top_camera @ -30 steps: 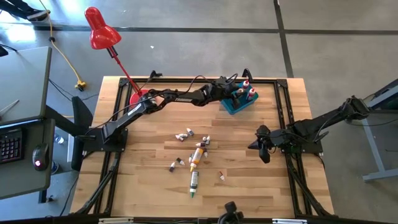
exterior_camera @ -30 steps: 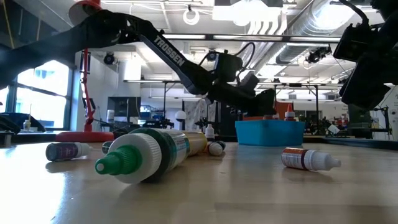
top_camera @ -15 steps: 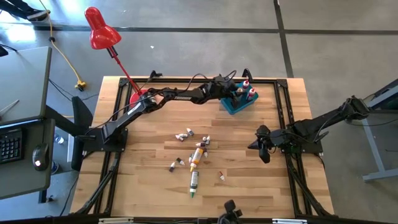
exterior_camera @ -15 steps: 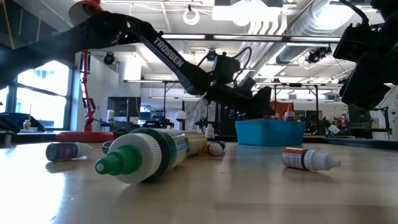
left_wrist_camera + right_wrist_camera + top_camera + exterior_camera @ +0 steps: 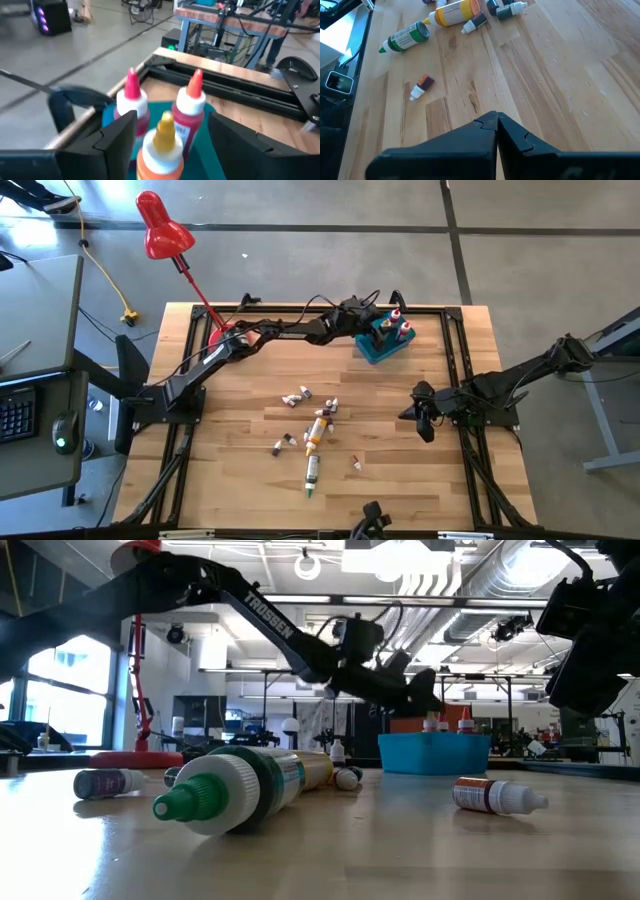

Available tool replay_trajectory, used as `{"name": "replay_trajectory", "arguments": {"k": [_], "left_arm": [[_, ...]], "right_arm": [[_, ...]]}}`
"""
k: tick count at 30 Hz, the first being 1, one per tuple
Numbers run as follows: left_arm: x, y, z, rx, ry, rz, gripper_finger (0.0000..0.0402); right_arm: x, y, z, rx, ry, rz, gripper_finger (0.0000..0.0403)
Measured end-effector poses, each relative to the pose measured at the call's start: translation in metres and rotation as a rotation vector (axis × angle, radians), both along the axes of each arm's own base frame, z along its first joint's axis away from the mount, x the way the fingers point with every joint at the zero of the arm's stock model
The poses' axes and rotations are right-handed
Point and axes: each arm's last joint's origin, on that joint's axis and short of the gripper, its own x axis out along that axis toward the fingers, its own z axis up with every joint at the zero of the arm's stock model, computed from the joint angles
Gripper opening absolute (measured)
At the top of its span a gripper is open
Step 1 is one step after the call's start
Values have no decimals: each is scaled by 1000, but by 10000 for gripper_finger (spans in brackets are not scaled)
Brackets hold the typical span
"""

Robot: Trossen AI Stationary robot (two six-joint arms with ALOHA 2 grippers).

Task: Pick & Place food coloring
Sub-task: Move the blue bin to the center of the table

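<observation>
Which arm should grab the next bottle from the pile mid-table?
Probably right. The right pincer, shut, waits beside the loose bottles, nearest the small one. The left pincer is open over the blue bin at the table's far edge, so it would have farther to travel back.

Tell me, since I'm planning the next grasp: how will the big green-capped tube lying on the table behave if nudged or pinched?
The green-capped tube lies on its side and looks round, so a sideways nudge would probably roll it. Its body looks like soft plastic, so a pinch may dent it slightly. It is larger than the small bottles nearby, so it is likely heavier.
</observation>
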Motion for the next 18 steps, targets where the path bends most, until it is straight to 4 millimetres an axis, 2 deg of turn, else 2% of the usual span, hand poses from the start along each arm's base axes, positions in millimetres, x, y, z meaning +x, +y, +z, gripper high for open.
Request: {"name": "replay_trajectory", "arguments": {"k": [5, 9, 13, 18], "left_arm": [[-9, -2, 24, -1, 88, 18, 240], [-18, -3, 23, 14, 275, 69, 229], [-22, -6, 13, -25, 369, 43, 177], [-19, -11, 13, 9, 367, 40, 78]], "right_arm": [[0, 0, 0, -1, 0, 1, 0], [0, 0, 0, -6, -1, 1, 0], [0, -1, 0, -64, -13, -12, 0], [0, -2, 0, -78, -17, -29, 0]]}}
